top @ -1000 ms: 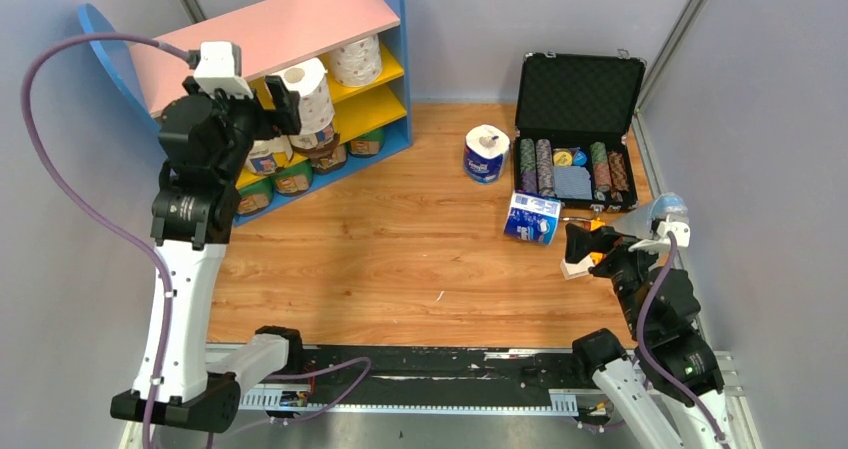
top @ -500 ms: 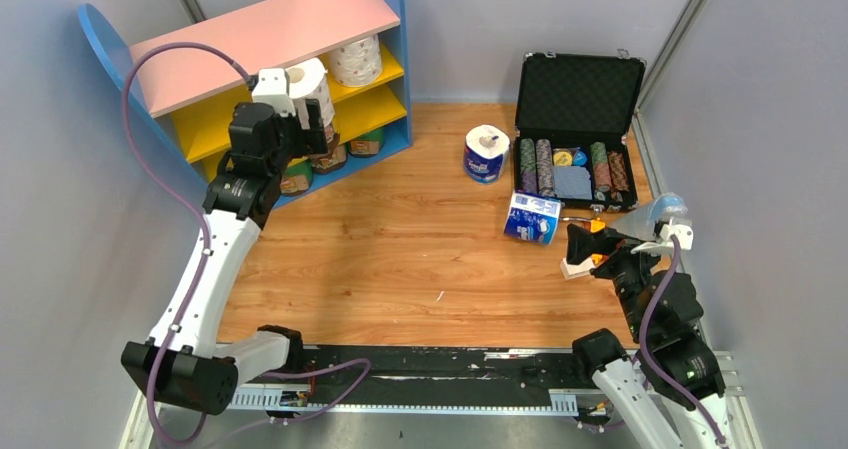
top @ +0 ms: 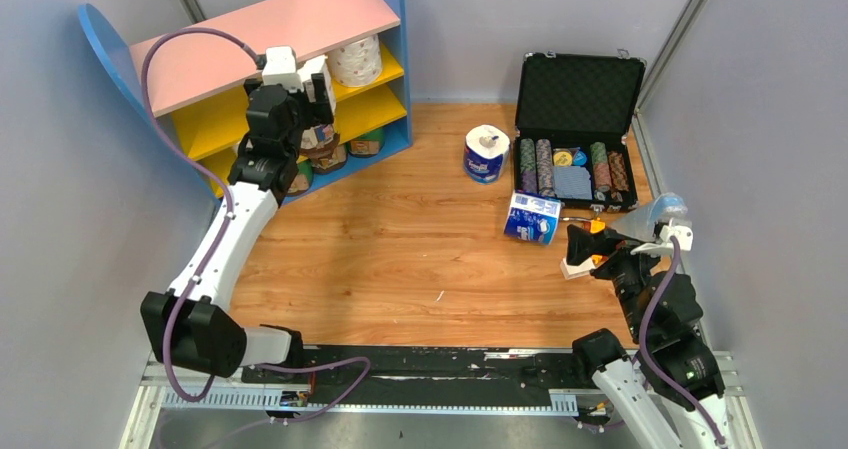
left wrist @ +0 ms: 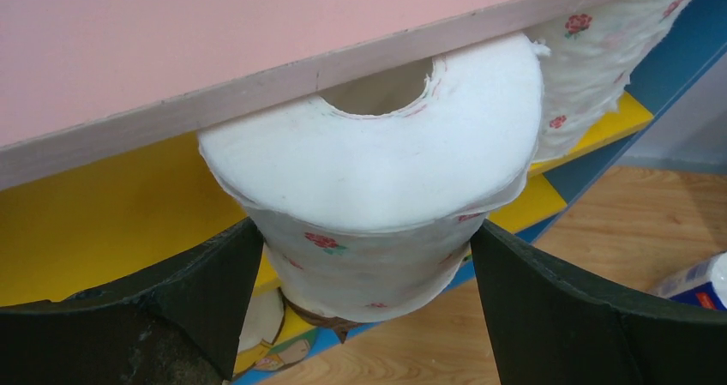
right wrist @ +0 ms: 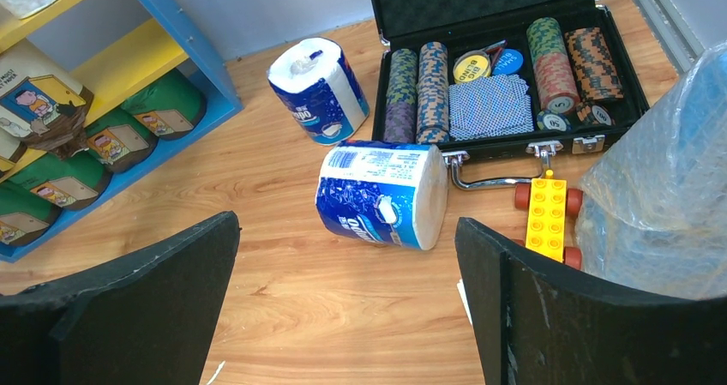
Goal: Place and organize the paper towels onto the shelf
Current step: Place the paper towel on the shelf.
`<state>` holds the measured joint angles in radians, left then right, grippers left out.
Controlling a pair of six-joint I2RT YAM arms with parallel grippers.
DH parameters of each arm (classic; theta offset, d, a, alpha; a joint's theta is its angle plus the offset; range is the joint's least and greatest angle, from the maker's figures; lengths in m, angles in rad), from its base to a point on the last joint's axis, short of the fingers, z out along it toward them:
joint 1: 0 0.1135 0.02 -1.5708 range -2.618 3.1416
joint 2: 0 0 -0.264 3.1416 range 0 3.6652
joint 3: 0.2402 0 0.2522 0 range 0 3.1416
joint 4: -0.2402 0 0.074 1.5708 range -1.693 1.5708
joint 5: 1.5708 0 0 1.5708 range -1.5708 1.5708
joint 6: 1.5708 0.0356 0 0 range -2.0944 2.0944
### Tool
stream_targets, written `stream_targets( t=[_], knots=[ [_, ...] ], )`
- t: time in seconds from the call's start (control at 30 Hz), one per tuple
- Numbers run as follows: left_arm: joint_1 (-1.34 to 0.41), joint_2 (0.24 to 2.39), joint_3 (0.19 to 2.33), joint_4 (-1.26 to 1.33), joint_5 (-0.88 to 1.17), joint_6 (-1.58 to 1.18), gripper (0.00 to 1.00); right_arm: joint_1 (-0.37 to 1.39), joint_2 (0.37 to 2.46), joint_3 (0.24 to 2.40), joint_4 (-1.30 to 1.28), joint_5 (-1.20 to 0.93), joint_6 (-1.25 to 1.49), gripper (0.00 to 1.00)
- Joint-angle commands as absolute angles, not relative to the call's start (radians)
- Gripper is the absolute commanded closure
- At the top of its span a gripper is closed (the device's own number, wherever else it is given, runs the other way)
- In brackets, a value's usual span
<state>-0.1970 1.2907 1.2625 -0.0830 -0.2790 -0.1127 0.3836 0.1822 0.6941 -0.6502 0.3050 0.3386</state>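
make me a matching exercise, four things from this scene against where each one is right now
Things:
1. bare white roll
2. upright blue-wrapped roll
3. toppled blue-wrapped roll
4. yellow toy car

Places:
A. lying on its side in front of the black case
B. beside the case handle
C. between the left fingers, under the pink top board
D. standing left of the case

Pairs: 1-C, 2-D, 3-A, 4-B

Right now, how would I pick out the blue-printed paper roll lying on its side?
Find the open black foam-lined case at the far right. Just off its near left corner lies the blue-and-white wrapped roll, tipped over. Its twin, the standing blue-printed roll, is upright and nearer the shelf.
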Motion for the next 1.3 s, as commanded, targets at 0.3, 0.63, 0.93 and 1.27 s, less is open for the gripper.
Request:
stream_targets(
  t=[0.3, 0.63, 0.93, 1.27],
  knots=[
    [-0.181, 1.423, 1.340, 0.149, -0.276, -0.073, 0.08, 0.382, 0.179, 0.689, -0.621, 0.315, 0.336, 0.00],
    [-0.181, 1.466, 1.353, 0.201, -0.385, -0.033, 0.06, 0.383, 0.176, 0.689, -0.621, 0.316, 0.336, 0.00],
    [-0.181, 1.512, 1.393, 0.177, -0.310, -0.041, 0.01, 0.382, 0.173, 0.690, -0.621, 0.316, 0.335, 0.00],
    [-0.187, 1.398, 1.399, -0.011, -0.235, -0.142, 0.00, 0.382, 0.167, 0.690, -0.621, 0.318, 0.337, 0.00]
  ],
)
